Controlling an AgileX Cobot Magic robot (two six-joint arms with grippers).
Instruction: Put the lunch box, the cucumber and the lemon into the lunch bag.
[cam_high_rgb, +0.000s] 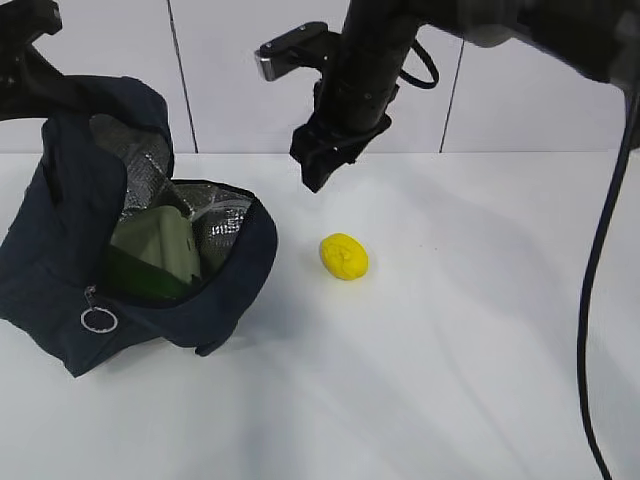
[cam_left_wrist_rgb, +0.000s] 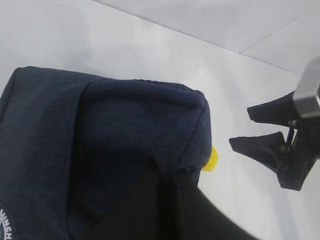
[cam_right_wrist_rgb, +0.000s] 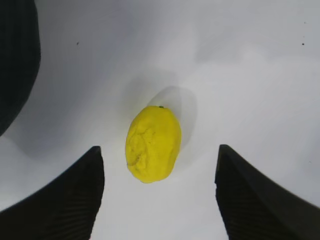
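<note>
exterior view: boxy dark navy fabric lunch bag (cam_high_rgb: 120, 260) lies open on white desk (cam_high_rgb: 450, 350); pale sage-green lidded lunch box (cam_high_rgb: 160, 245) and dark green cucumber (cam_high_rgb: 135, 278) already inside it. Small bright yellow lemon (cam_high_rgb: 344, 256) on desk just right of bag; right gripper (cam_high_rgb: 322, 160) above it.
left wrist view: left gripper hidden behind bag fabric, evidently pinched on it, holding bag up.
right wrist view: right gripper fingers (cam_right_wrist_rgb: 65, 200) apart, empty, straddling lemon.
remaining: lemon only, judged.

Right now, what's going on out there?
Left pincer shut on lunch bag. Right pincer open above lemon. Lunch box and cucumber bagged. Nothing blocking.
</note>
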